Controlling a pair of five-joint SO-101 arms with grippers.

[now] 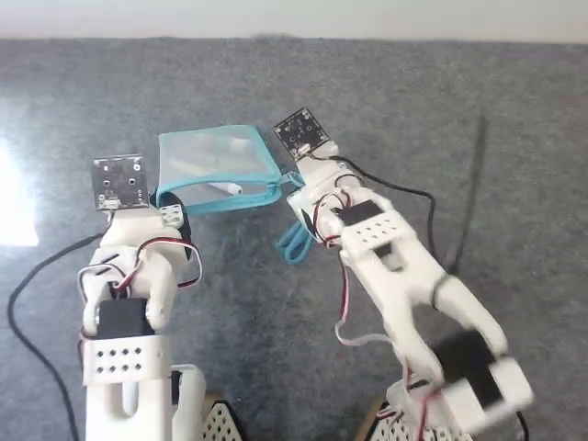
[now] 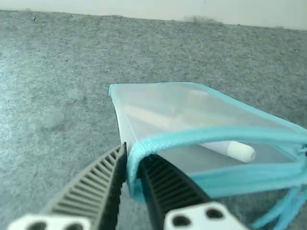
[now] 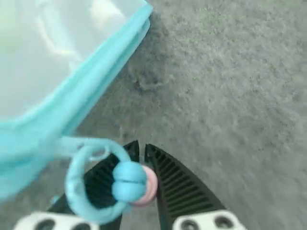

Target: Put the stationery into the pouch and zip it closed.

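held above the grey table (image 1: 478, 101) ahead of both arms: one teal-edged mesh pouch (image 1: 211, 156), a white pen (image 2: 230, 149) inside near its zip edge. left gripper (image 2: 132, 165): clenched on the pouch's corner, pinching the teal zip band. right gripper (image 3: 142, 148): at the pouch's opposite end, fingers drawn nearly together, clenched on the zip cord (image 3: 76, 177) at its blue and pink bead (image 3: 128, 184). the cord's loop hangs free beside that gripper.
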